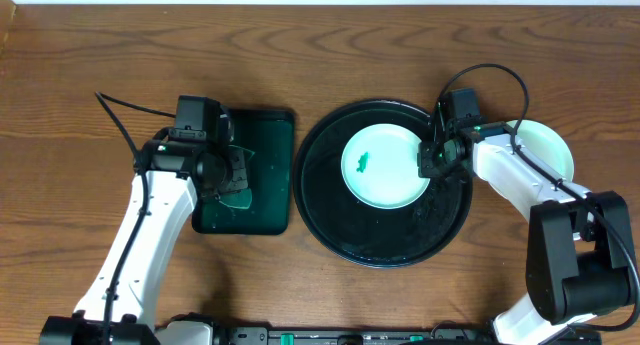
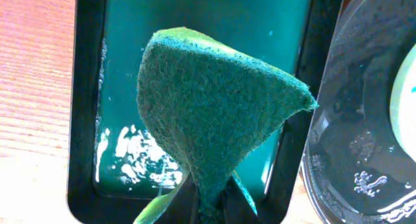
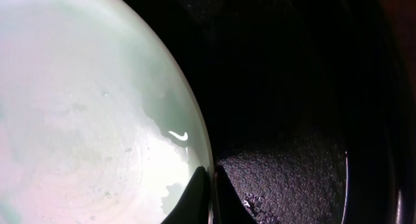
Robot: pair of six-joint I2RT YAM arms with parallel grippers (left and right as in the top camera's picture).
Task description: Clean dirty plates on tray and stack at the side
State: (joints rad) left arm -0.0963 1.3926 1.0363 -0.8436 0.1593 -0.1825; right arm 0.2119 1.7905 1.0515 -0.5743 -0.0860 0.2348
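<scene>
A white plate with a small green smear lies in the round black tray. My right gripper is shut on its right rim; the right wrist view shows the fingers pinching the plate's edge over the wet tray. Another pale green plate lies on the table right of the tray, partly hidden by the right arm. My left gripper is shut on a green scouring sponge and holds it above the rectangular dark green tray.
The rectangular dark green tray holds a little foamy water and sits just left of the black tray. Wooden table all around. Cables run from both arms.
</scene>
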